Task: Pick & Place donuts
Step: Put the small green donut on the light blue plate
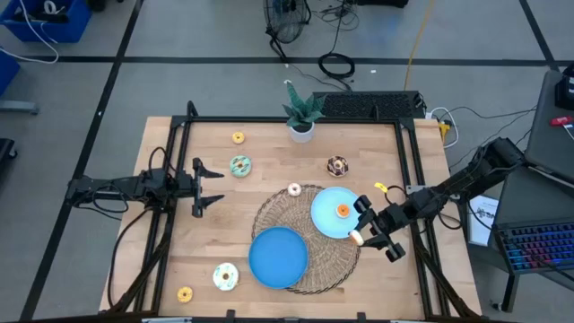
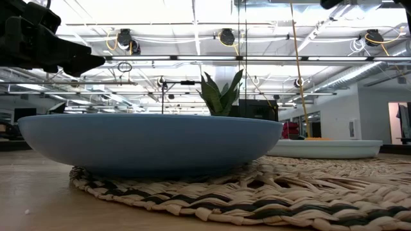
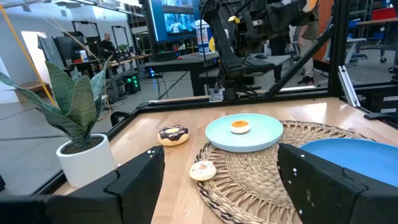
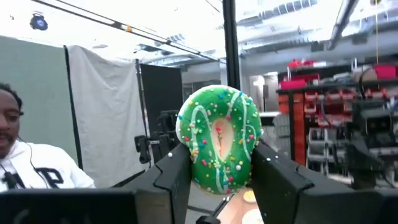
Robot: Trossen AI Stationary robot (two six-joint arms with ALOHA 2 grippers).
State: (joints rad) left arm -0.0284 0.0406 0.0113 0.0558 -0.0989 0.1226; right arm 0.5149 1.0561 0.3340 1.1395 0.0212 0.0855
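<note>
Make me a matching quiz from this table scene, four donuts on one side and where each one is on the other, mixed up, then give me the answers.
Things:
1. green donut
2. orange donut
3. chocolate donut
4. cream donut

Places:
A. on the bare wood, between the potted plant and the woven mat
B. at the mat's far edge, beside the light blue plate
C. held in the right hand, off the table
D. on the light blue plate

Pairs: 1-C, 2-D, 3-A, 4-B
</note>
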